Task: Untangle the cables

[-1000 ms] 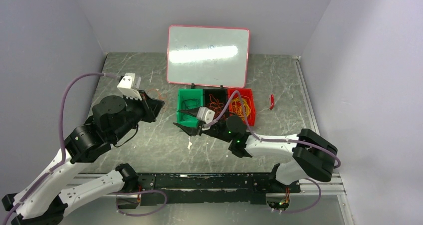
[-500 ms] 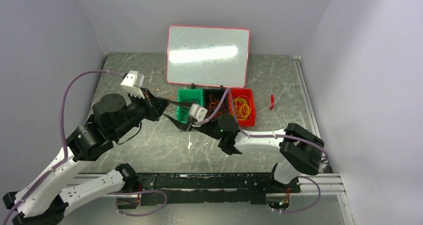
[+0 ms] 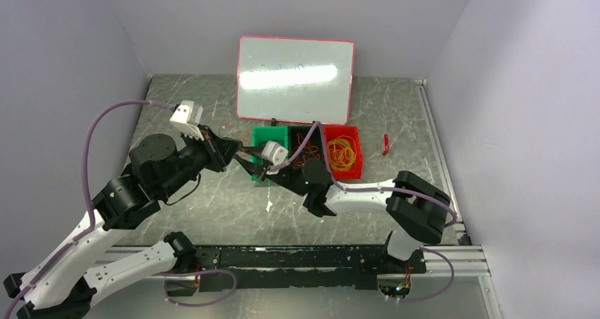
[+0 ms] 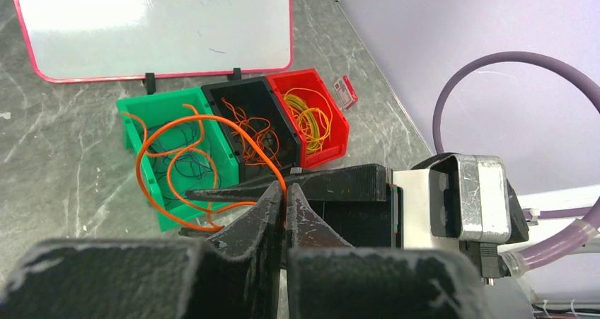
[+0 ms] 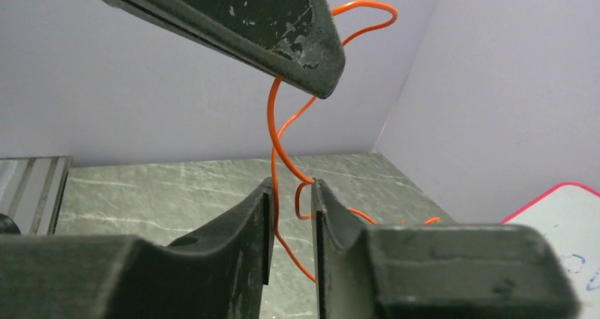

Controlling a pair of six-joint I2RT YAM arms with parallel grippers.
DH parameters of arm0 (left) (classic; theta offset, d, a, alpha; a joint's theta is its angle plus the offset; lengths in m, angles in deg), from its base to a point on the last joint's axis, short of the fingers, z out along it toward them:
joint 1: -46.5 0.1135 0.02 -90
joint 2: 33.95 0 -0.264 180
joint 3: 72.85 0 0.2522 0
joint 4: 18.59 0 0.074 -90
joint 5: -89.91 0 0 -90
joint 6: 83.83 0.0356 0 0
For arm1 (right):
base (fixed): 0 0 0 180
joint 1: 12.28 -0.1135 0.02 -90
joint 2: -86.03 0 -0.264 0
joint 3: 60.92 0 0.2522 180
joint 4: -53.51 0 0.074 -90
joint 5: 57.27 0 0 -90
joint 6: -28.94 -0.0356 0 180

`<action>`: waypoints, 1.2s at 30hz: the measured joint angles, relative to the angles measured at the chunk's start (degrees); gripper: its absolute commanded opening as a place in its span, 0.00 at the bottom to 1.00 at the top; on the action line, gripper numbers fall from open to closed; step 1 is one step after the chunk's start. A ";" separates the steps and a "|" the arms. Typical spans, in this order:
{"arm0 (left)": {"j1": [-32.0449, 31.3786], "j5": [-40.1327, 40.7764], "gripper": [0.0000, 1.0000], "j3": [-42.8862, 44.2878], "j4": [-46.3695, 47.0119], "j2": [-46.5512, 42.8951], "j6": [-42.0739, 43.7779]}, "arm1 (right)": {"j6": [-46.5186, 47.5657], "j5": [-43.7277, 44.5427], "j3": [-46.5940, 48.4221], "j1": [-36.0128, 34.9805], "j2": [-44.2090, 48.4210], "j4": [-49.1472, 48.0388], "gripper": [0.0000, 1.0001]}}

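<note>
Orange cable [image 5: 273, 149] curling in thin wiry loops over green bin [image 4: 141, 114]; left gripper [image 4: 284, 192] pinching it; right gripper [image 5: 292, 192] sitting slightly parted, cable passing between.

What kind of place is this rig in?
Probably a lab test enclosure: plain lilac walls box in a stone-look table, a whiteboard stands at the back, and small bins hold coloured cables.

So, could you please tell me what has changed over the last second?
The right pincer swung left to meet the left pincer, which edged right and pinches an orange cable. That cable now passes between the right pincer's parted jaws. The three bins and whiteboard stayed put.
</note>
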State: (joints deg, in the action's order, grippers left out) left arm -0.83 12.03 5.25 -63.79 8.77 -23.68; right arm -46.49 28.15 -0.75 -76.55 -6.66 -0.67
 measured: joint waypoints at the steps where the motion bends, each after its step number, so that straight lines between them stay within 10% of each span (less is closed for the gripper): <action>1: 0.00 0.00 0.07 -0.09 -0.02 -0.04 0.00 | -0.35 0.13 -0.02 -0.02 0.00 -0.07 0.18; 7: 0.00 0.00 0.07 -0.48 0.00 -0.52 -0.39 | -1.73 0.68 -0.02 -0.09 -0.04 -0.87 0.00; 17: 0.00 1.16 0.54 -1.38 -0.13 -2.47 -1.60 | -8.55 3.13 -2.03 1.75 5.90 6.05 0.00; 36: 0.00 3.32 0.69 -6.27 -1.01 -1.99 -3.26 | -26.21 2.10 0.11 21.53 23.28 47.67 0.00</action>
State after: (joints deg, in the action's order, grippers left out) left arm -0.83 15.35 -1.03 -64.80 6.78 -26.93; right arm -72.70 30.25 -0.64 -55.02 16.62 47.00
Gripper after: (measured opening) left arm 0.682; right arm 0.018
